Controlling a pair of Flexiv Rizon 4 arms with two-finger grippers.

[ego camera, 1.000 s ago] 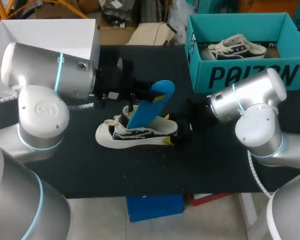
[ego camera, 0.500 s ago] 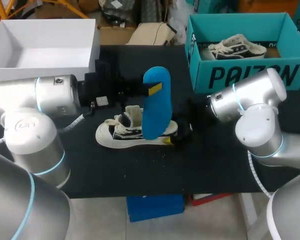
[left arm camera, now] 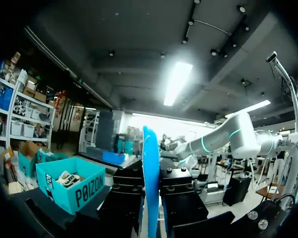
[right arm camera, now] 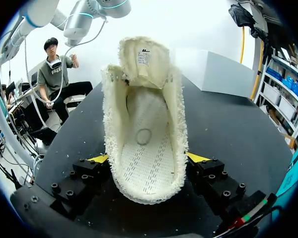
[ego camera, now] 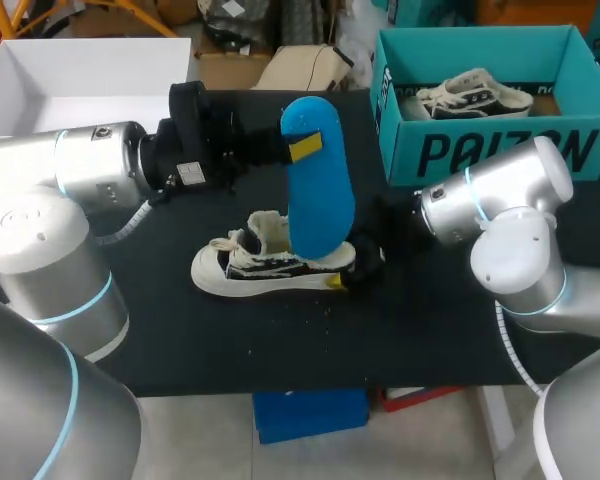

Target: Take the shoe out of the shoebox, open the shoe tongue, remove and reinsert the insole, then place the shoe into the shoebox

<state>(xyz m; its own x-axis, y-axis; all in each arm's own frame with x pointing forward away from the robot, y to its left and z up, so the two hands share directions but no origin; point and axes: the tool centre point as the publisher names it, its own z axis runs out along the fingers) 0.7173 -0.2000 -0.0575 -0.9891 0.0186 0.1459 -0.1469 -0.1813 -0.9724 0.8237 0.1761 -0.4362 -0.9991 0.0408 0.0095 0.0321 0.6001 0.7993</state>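
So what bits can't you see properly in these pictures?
- Head view: the blue insole, held up by the left gripper, covers the heel opening of the shoe.
- Left wrist view: the insole shows only edge-on, and the shoe is out of frame.
- Right wrist view: the raised tongue hides the toe.
- Head view: the shoebox wall cuts off the lower part of the second shoe.

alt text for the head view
The left arm holds a blue insole upright in its jaws over a black-and-white shoe on the table; the right arm grips its heel. A teal shoebox with another shoe sits far right, a white box far left.
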